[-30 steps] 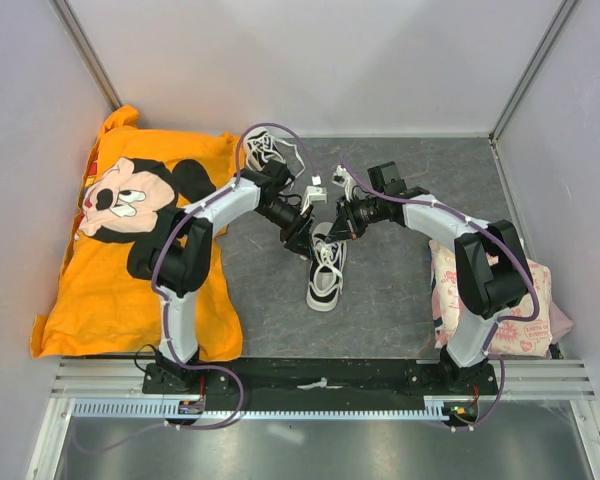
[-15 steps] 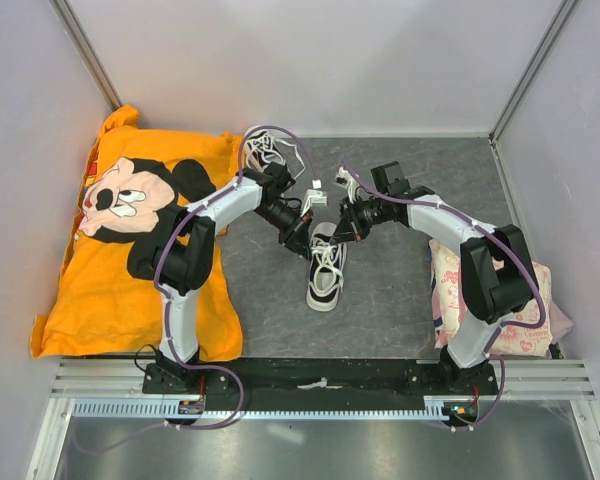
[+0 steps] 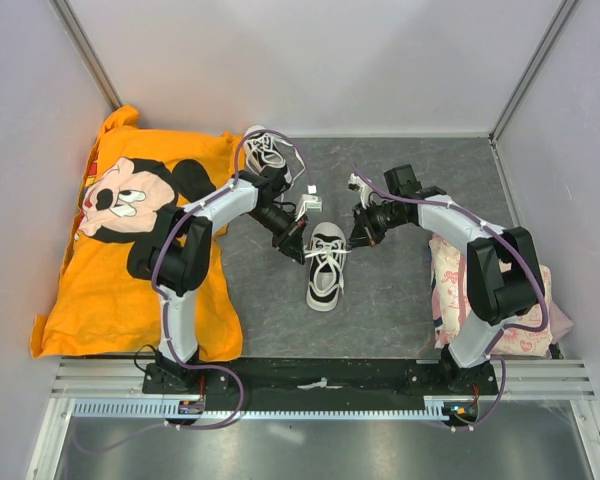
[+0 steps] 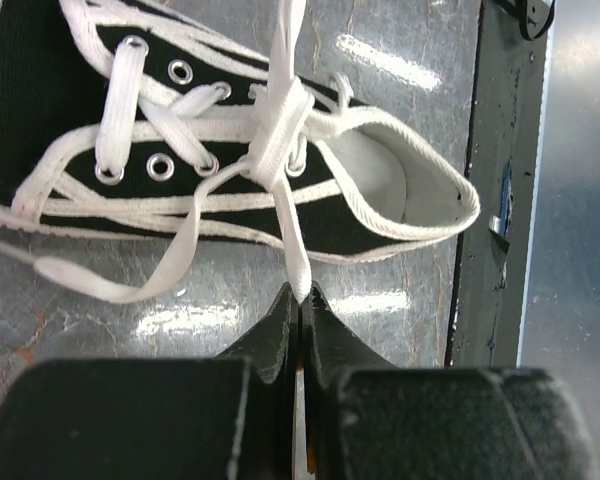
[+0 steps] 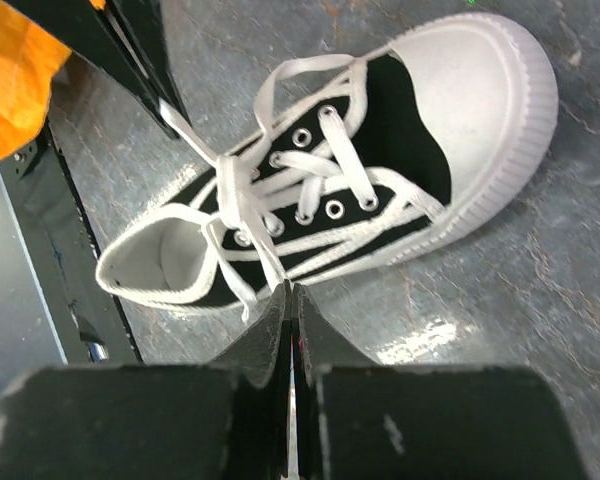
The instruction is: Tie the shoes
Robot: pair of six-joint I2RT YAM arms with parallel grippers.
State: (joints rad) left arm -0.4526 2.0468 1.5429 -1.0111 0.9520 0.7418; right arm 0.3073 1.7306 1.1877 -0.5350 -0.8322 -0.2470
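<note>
One shoe (image 3: 325,270), a black sneaker with a white toe cap, lies mid-table with its toe toward the back wall. Its white laces cross in a first knot (image 4: 272,130) over the top eyelets. My left gripper (image 3: 299,246) is at the shoe's left, near the heel, shut on one lace end (image 4: 292,240); its tip (image 4: 300,296) pinches the lace. My right gripper (image 3: 359,238) is on the shoe's other side, shut on the other lace end (image 5: 265,255) at its tip (image 5: 288,290). The second shoe (image 3: 264,150) lies at the back behind the left arm.
An orange Mickey Mouse cloth (image 3: 120,250) covers the table's left side. A pink patterned cloth (image 3: 505,305) lies at the right edge. The black base rail (image 3: 320,375) runs along the near edge. Grey walls close in the back and sides.
The left gripper has shut on its lace end. The right gripper has moved right, away from the shoe, and the two lace ends now stretch out to either side.
</note>
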